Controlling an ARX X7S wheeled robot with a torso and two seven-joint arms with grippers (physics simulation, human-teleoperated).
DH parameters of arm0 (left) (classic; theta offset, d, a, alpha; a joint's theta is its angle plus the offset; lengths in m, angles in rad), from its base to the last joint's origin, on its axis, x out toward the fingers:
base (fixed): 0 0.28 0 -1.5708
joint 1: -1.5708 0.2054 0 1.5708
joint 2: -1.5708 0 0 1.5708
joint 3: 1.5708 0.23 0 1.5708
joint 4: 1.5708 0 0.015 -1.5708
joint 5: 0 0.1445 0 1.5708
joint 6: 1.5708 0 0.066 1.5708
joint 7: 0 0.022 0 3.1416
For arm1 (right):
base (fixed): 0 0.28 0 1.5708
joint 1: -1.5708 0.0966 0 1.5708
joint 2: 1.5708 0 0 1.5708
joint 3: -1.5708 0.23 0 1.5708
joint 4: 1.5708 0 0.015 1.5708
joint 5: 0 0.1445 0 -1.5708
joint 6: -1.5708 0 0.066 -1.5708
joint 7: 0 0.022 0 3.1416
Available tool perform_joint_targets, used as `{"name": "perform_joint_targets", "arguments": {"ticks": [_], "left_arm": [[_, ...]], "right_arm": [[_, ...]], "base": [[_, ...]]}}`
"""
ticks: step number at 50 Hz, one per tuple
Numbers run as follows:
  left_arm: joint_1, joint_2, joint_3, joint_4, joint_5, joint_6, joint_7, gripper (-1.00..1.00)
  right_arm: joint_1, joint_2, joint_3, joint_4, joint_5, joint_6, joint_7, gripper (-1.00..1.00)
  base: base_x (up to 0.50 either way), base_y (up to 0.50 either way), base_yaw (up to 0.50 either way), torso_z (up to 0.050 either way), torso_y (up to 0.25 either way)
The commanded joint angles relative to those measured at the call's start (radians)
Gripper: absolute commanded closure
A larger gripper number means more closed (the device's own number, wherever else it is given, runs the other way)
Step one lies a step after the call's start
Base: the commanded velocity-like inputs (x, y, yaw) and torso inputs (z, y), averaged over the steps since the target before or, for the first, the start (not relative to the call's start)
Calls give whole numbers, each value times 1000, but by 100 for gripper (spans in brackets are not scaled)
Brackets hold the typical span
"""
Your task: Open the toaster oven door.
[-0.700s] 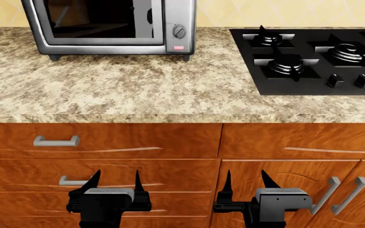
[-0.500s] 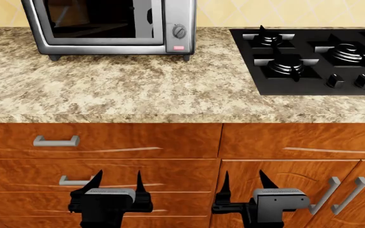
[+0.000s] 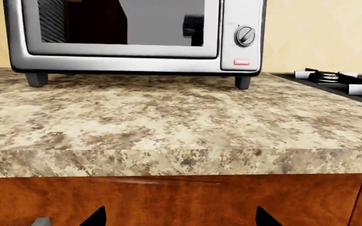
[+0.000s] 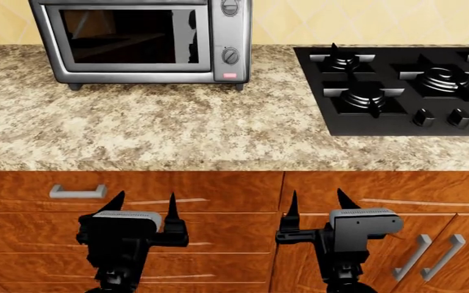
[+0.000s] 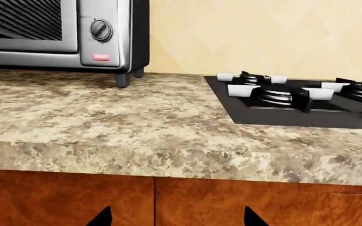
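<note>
The brushed-steel toaster oven (image 4: 230, 36) stands at the back left of the granite counter, with two round knobs and a red button on its right panel. Its door (image 4: 124, 36), a dark glass window in a steel frame, is shut; its bar handle is out of view. The oven also shows in the left wrist view (image 3: 241, 52) and the right wrist view (image 5: 102, 47). My left gripper (image 4: 143, 204) and right gripper (image 4: 317, 202) are both open and empty, low in front of the wooden drawer fronts, well below and short of the oven.
A black gas cooktop (image 4: 405, 91) fills the counter's right side. The granite counter (image 4: 178, 128) edge overhangs wooden drawers with silver handles (image 4: 77, 192) and cabinet doors with handles (image 4: 430, 256). A tiled wall stands behind the oven.
The head view has tilted up, so more of the oven and its upper knob show. Both grippers sit higher in the picture and stay open.
</note>
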Motion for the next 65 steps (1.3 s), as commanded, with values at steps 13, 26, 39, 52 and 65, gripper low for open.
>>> {"name": "perform_joint_targets", "arguments": {"ticks": [13, 26, 39, 52, 65], "left_arm": [[-411, -149, -84, 247, -171, -584, -5, -100], [-536, -167, -103, 230, -203, -686, -16, -100], [-519, -168, -108, 235, -208, -688, -26, -100], [-515, -170, -115, 239, -219, -690, -30, -100], [-507, -173, -105, 238, -221, -685, -31, -100]], "right_arm": [[379, 61, -9, -74, 48, 313, -10, -100], [503, 62, -22, -68, 83, 398, -29, -100], [496, 63, -32, -77, 104, 418, -27, -100], [489, 69, -43, -82, 115, 421, -23, -100], [482, 74, -46, -78, 130, 421, -19, -100]], "base": [[0, 0, 0, 50, 0], [0, 0, 0, 50, 0], [26, -85, 0, 0, 0], [297, 0, 0, 0, 0], [306, 0, 0, 0, 0]]}}
